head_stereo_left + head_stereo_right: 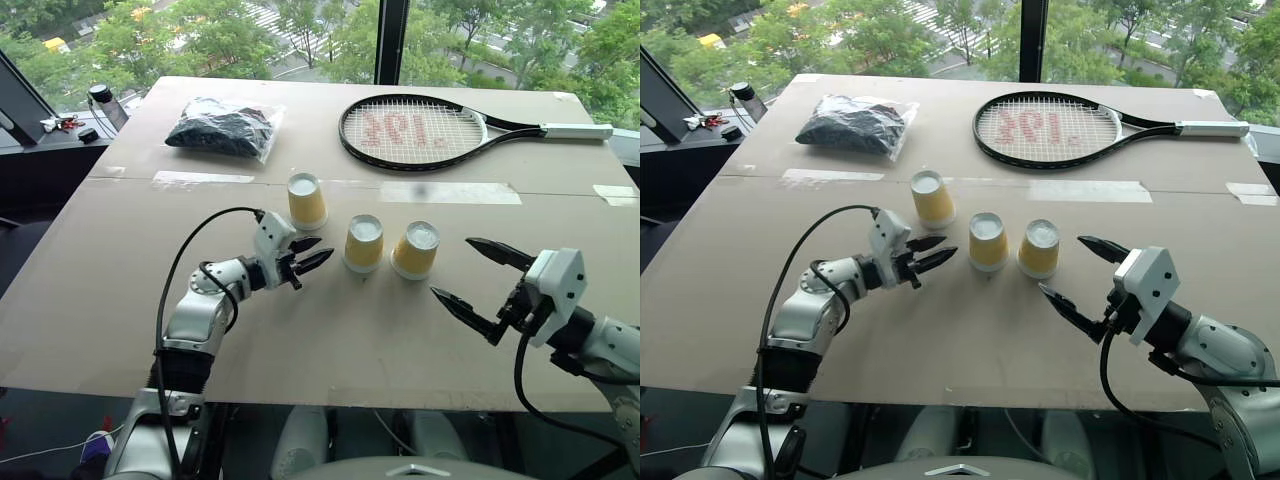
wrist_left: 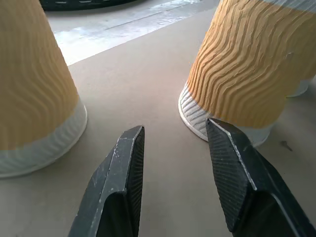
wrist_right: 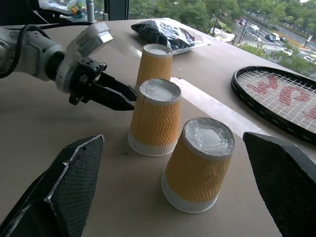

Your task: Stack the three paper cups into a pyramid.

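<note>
The three paper cups [image 1: 364,243] stand upside down, white bottoms up, in a loose row at mid-table, none stacked, so no pyramid has begun. The cup at ten o'clock [image 1: 306,200] sits apart from the close middle [image 1: 364,243] and right [image 1: 415,249] pair. The left gripper [image 1: 308,254] hovers between the first two with fingers partly open, pinching nothing. At four o'clock, the right gripper [image 1: 468,270] waits, fingers spread wide, apparently lined up on the right cup.
</note>
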Robot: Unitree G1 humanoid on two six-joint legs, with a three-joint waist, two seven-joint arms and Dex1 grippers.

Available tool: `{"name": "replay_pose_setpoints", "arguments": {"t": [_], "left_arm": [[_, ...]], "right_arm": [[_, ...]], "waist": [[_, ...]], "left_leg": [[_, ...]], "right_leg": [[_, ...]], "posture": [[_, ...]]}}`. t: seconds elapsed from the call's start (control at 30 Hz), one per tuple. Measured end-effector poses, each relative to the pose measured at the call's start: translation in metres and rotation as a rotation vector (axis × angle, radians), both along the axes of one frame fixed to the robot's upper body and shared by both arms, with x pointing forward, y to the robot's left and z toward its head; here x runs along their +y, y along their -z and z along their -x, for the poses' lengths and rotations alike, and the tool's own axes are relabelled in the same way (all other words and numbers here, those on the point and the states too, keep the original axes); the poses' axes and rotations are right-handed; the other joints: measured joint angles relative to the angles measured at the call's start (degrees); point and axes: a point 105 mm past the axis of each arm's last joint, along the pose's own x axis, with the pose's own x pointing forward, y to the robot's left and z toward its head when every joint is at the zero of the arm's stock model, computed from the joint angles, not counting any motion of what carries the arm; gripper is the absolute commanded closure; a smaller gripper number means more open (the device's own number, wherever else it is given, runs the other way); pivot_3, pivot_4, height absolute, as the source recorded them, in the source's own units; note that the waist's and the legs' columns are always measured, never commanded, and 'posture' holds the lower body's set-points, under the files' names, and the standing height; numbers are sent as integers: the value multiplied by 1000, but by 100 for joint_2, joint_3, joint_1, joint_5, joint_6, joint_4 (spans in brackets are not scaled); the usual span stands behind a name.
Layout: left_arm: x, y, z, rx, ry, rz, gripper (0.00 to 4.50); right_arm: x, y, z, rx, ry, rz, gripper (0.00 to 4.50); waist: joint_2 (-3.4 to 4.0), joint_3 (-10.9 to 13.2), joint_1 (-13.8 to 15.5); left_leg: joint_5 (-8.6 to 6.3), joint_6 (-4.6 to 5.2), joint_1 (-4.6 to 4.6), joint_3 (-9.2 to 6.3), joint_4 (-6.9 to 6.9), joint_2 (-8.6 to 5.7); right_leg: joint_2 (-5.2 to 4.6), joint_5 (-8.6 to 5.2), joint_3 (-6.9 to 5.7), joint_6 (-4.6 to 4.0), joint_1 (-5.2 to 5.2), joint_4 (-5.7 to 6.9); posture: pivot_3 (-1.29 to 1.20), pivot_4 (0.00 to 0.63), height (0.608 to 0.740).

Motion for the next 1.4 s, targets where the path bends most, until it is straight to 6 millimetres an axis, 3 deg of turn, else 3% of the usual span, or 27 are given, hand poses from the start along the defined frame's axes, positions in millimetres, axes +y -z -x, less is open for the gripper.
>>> {"name": "replay_pose_setpoints", "arguments": {"t": [0.23, 0.37, 0.47, 0.53, 0.63, 0.73, 0.77, 1.03, 1.17, 1.3, 1.4], "left_arm": [[-20, 7, -2, 3, 74, -6, 2477], [-22, 9, -3, 3, 75, -1, 2477], [-11, 6, -5, -5, 49, -10, 2477], [13, 1, -4, -5, 9, -2, 2477], [48, -17, -7, -31, -79, 25, 1606], [67, -32, -7, -46, -116, 38, 171], [69, -36, -7, -49, -122, 51, 77], [69, -58, -19, -79, -155, 42, 77], [53, -64, -39, -90, -160, 20, 77], [41, -57, -55, -70, -159, -9, 77], [39, -55, -60, -68, -157, -11, 699]], "right_arm": [[-4, 3, 6, 0, 45, 0, 0], [-4, 2, 8, -6, 51, -2, 0], [-5, 3, 9, -5, 58, -4, 0], [-5, 3, 10, -8, 54, -6, 0], [-2, 1, 13, -16, 24, -15, 0], [1, -1, 15, -26, -9, -22, 0], [1, -1, 16, -27, -17, -24, 0], [3, -3, 19, -39, -48, -23, 0], [4, -3, 19, -43, -47, -28, 0], [2, -1, 20, -31, -31, -31, 0], [1, 0, 21, -25, -15, -29, 0]], "waist": [[0, 0, -4], [-1, 0, -4], [-1, 0, -12], [-1, 0, -47], [-1, 0, -33], [-2, 0, 15], [-3, -1, 24], [-8, -3, 1], [-12, -4, 24], [-20, 0, -21], [-21, 2, -30]], "left_leg": [[1, -1, 2, -2, 0, 0], [0, -1, 2, -1, 1, 0], [1, -1, 3, -2, 0, 2], [1, -1, 5, -3, -2, 6], [1, -2, 5, -8, 0, 16], [0, -1, 2, -8, 3, 11], [0, -1, -1, -12, 5, 7], [1, -2, 2, -17, 5, 0], [1, -1, 1, -17, 9, -10], [1, -1, 1, -14, 6, -10], [1, -2, 1, -14, 4, -8]], "right_leg": [[3, 1, 4, 2, -1, 1], [2, 1, 5, 3, -1, 1], [3, 1, 5, 3, -1, 2], [5, 1, 9, 2, -2, 3], [4, 1, 3, 2, -1, 4], [-1, 1, 3, 3, 1, 1], [-3, 1, 4, 4, 2, 0], [4, 2, 2, 5, 3, 4], [3, 3, 1, 6, 7, 2], [5, 3, 9, 7, 3, 2], [7, 3, 10, 7, -1, 5]], "posture": [[0, 150, 740], [0, 150, 740], [0, 150, 740], [0, 150, 740], [0, 150, 740], [0, 150, 740], [0, 150, 740], [0, 150, 740], [0, 150, 740], [0, 150, 740], [0, 150, 740]]}}
